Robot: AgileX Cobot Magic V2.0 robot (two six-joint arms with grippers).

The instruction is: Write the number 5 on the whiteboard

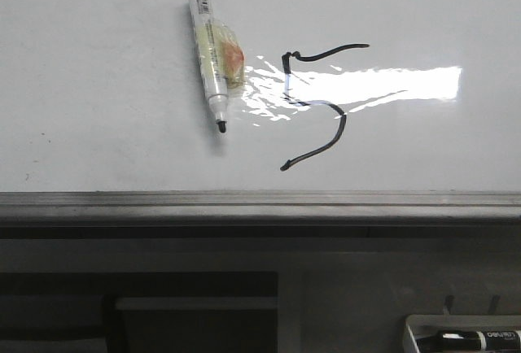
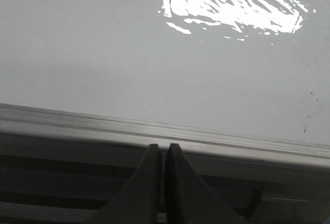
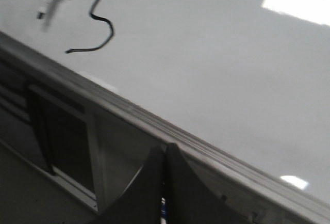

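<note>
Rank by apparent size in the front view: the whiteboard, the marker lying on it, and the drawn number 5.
1. whiteboard, by far the largest.
2. marker and number 5: they look about equally long, so I do not rank them.

Whiteboard point(image 1: 98, 117): glossy white, lying flat, grey metal strip along its near edge. The 5 point(image 1: 319, 105): thin black strokes, wavy top bar, short stem, curved lower hook, crossing the glare.

Whiteboard point(image 1: 98, 84): glossy white, bright glare patch, grey metal edge strip. Number 5 point(image 1: 321, 105): thin black strokes. Marker point(image 1: 208, 44): white barrel, black cap end and tip, yellowish-red tape band. Left hand point(image 2: 159, 157), right hand point(image 3: 164, 157): dark grey-black. Furniture below board: dark.
</note>
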